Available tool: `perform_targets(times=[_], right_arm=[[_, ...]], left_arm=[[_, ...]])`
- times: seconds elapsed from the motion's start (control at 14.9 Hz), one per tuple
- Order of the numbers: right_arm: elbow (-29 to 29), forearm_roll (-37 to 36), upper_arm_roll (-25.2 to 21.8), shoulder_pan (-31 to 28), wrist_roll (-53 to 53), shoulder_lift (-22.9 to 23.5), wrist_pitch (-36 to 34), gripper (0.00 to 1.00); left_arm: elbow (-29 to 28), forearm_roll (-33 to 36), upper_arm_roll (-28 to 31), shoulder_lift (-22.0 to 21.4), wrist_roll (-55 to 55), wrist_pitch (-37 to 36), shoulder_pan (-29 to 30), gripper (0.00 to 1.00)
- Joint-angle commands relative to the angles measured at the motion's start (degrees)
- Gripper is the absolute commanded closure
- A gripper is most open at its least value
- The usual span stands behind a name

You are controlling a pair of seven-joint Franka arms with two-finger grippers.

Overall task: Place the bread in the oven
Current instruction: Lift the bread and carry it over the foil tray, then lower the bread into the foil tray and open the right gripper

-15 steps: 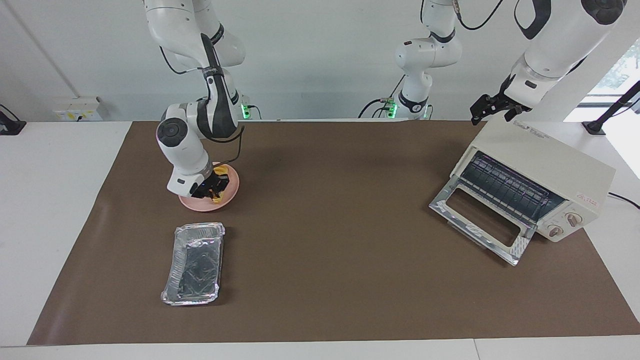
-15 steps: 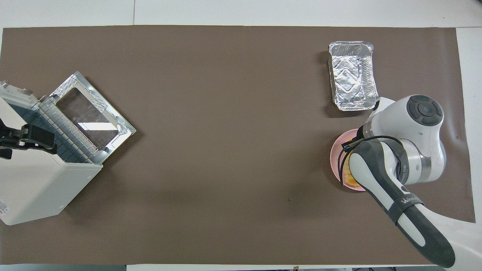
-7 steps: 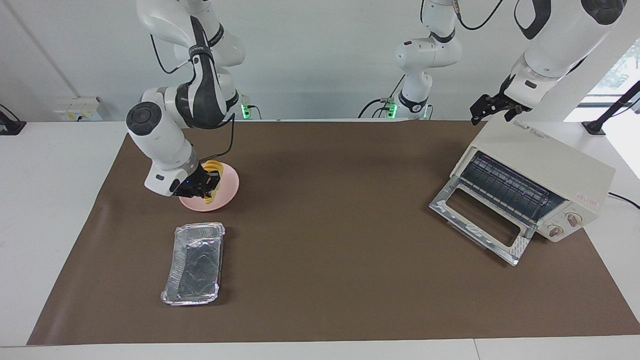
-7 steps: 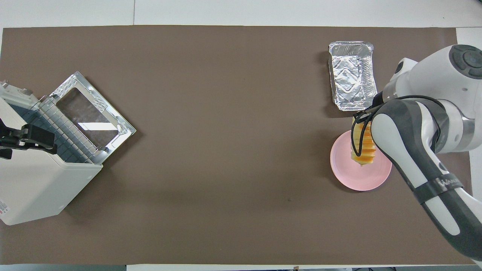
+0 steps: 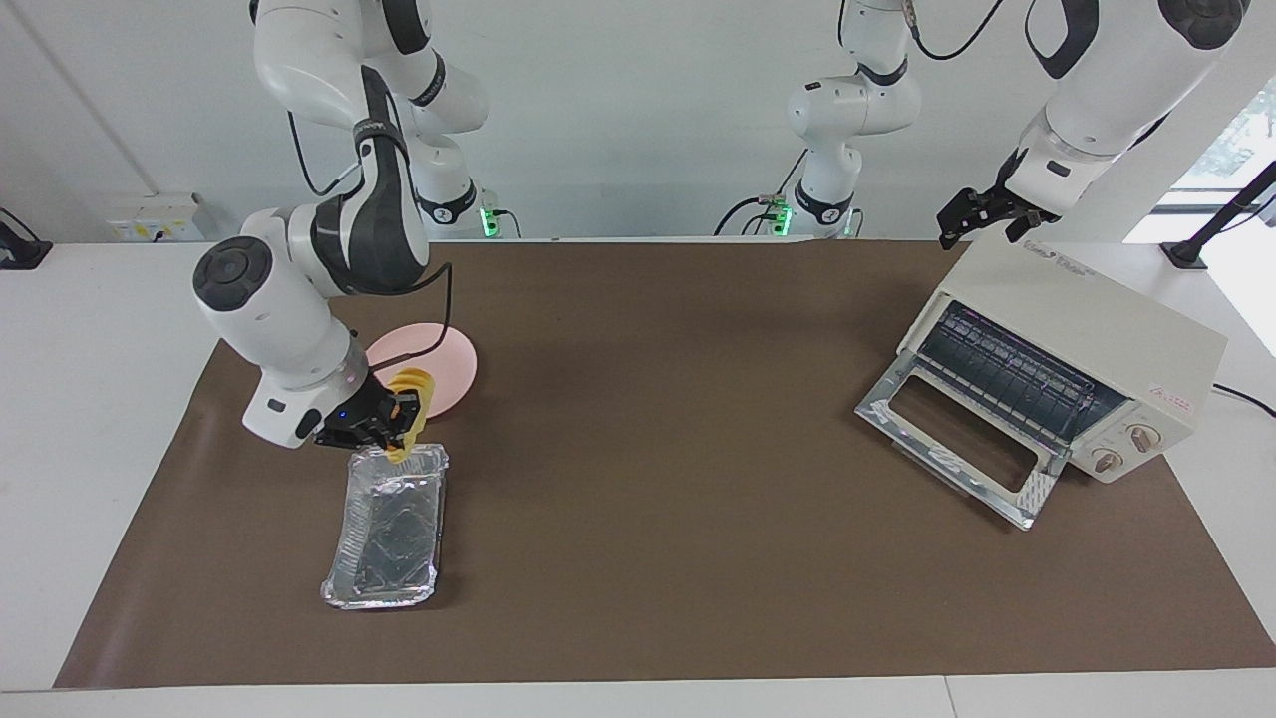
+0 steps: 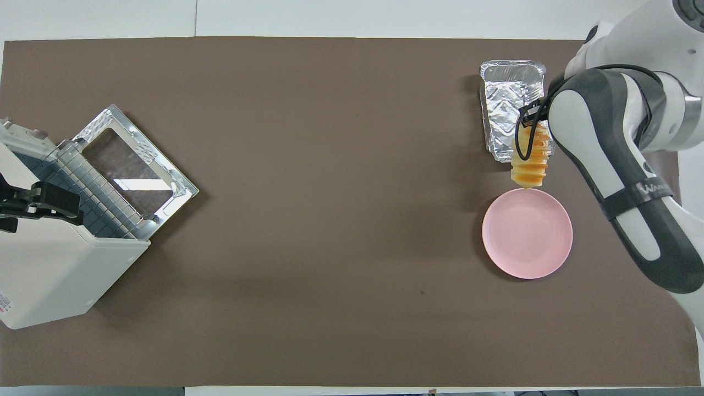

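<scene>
Facing view. I see the right gripper [image 5: 384,431] clamped on the bread [image 5: 409,414], holding it up over the robot-side end of the foil tray [image 5: 389,529]. The tray holds nothing. The pink plate [image 5: 439,357], at about 1 o'clock from the tray and just beside it, is bare as well. The oven [image 5: 1072,349] sits at the left arm's end of the table, door [image 5: 957,439] dropped flat, wire rack [image 5: 1007,374] unloaded. The left gripper [image 5: 982,214] waits over the oven's top rear corner, fingers apart, nothing between them.

Overhead view. Bread [image 6: 531,159] hangs over the tray's [image 6: 509,88] 6 o'clock rim, clear of the plate [image 6: 527,234]. The left gripper [image 6: 38,203] shows over the oven [image 6: 49,269]. The open door [image 6: 135,165] points toward 1 o'clock. Between door and plate the brown mat [image 6: 330,192] is unobstructed, wide room across the middle. Tray and plate both sit near the mat's edge at the right arm's end.
</scene>
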Motion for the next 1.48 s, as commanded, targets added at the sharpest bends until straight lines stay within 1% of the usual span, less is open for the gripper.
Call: perform_targets(times=[0.0,0.2,0.27,0.34,0.47,0.67,0.94,1.21,1.27,1.34,1.41], right_arm=[[12.04,0.48,0.13,-0.56,1.71,8.03,-3.59,1.0],[20.2,0.65,0.04,-1.0,1.71,13.82,-3.94,1.0],[21.88,0.65,-0.04,-1.09,1.71,15.06,-4.12,1.0],[22.34,0.65,-0.3,-1.09,1.71,15.59,-3.86,1.0],[21.99,0.57,-0.31,-1.0,1.71,16.03,-2.8,1.0],[21.9,0.3,-0.31,-1.61,1.62,18.58,0.44,1.0],[21.2,-0.05,-0.31,-1.7,1.45,20.07,3.61,1.0],[20.67,0.74,-0.31,-1.35,1.62,20.34,5.72,1.0],[20.24,1.18,-0.13,-1.35,1.62,20.17,7.99,1.0],[19.8,1.35,0.04,-1.53,1.62,19.99,9.05,0.92],[19.53,2.4,0.04,-1.44,1.71,19.82,8.98,0.07]], left_arm=[[-1.09,-1.14,-0.08,-1.25,0.28,0.96,0.69,0.0],[-1.09,-1.14,-0.08,-1.25,0.28,0.96,0.69,0.0],[-1.09,-1.14,-0.08,-1.25,0.28,0.96,0.69,0.0],[-1.09,-1.14,-0.08,-1.25,0.28,0.96,0.69,0.0],[-1.09,-1.14,-0.08,-1.25,0.28,0.96,0.69,0.0],[-1.09,-1.14,-0.08,-1.17,0.28,0.96,0.69,0.0],[-1.0,-1.14,-0.08,-1.25,0.28,0.96,0.69,0.0],[-1.09,-1.14,-0.08,-1.17,0.28,0.96,0.69,0.0],[-1.09,-1.14,-0.08,-1.25,0.28,0.96,0.69,0.0],[-1.09,-1.14,-0.08,-1.25,0.28,0.96,0.69,0.0],[-1.09,-1.14,-0.08,-1.25,0.28,0.96,0.69,0.0]])
